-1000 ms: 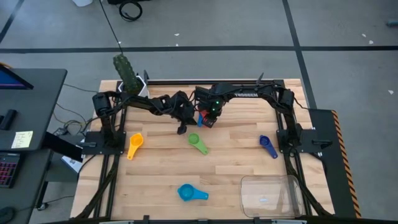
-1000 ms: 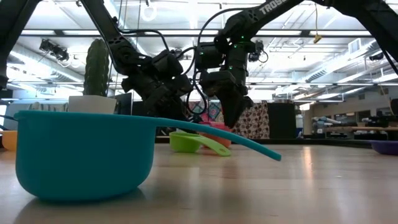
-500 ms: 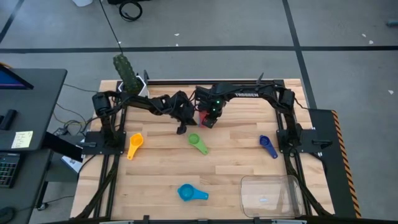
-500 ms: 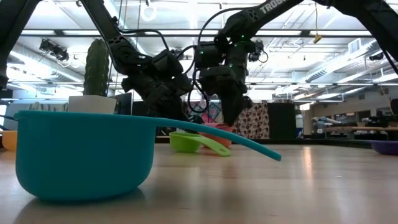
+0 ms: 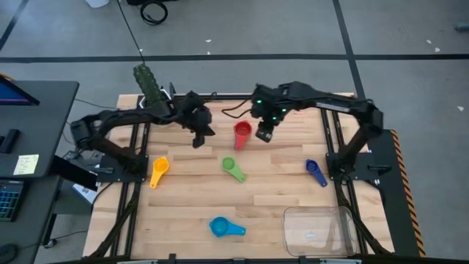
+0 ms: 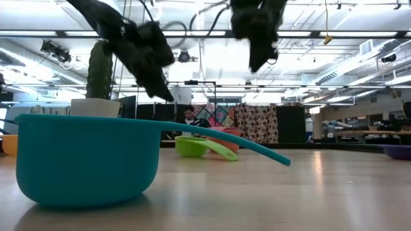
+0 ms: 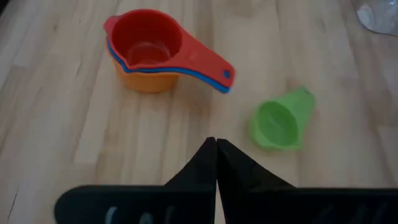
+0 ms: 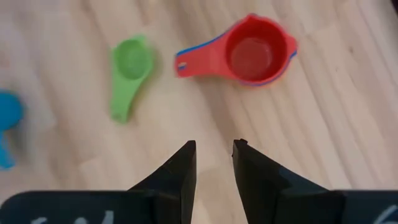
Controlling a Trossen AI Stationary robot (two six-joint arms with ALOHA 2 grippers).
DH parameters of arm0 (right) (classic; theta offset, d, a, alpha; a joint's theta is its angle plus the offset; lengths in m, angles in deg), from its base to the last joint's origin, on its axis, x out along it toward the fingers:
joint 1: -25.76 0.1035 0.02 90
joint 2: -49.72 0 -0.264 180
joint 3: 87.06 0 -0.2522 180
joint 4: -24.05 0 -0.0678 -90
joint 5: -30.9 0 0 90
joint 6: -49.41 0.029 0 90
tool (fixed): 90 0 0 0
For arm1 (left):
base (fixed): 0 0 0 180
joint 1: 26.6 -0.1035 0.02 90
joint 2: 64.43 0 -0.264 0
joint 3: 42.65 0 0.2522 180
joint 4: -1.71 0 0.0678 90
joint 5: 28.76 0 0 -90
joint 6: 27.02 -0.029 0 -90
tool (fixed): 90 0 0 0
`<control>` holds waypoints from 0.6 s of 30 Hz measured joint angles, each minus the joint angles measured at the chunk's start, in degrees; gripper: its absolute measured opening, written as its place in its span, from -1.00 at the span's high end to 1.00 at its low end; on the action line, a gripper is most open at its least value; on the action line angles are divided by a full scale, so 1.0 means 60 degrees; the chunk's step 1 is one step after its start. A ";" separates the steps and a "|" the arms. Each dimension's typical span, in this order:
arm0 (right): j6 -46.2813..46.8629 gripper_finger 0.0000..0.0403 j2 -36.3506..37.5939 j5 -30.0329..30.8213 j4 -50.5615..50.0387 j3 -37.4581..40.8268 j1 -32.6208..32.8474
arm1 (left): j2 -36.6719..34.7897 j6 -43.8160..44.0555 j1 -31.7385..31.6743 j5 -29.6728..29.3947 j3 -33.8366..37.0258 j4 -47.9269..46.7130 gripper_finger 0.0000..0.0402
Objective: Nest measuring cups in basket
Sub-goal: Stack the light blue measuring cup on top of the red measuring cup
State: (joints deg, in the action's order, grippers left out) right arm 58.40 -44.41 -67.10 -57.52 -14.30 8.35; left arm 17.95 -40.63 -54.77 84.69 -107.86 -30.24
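Wooden table (image 5: 271, 198), both arms now raised

Robotics lab, open hall (ceiling strip lights (image 6: 359, 48)), concrete floor (image 5: 242, 29)

Red cup (image 5: 242, 132) between both claws.

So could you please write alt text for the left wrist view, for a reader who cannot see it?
A red plastic measuring cup sits nested on a blue and an orange cup on the pale wooden table, with a small green plastic measuring cup lying apart beside the stack. The left gripper, shut, hangs above bare wood, holding nothing.
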 joint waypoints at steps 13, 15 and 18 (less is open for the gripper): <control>0.1268 0.45 0.1966 -0.0790 -0.0721 0.0007 0.0028 | -0.2286 0.2383 0.2194 -0.0855 -0.0004 -0.2511 0.96; 0.1604 0.45 0.2037 -0.0911 -0.0749 0.0007 0.0029 | -0.2297 0.2398 0.2536 -0.0559 0.0000 -0.2556 0.94; 0.1684 0.45 0.2070 -0.1180 -0.0884 0.0007 0.0029 | -0.2304 0.1915 0.3051 0.0154 0.0000 -0.2541 0.89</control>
State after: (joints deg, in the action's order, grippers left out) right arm 68.50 -31.99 -74.18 -62.82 -14.25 8.52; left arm 4.13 -29.14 -36.46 85.62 -107.86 -45.48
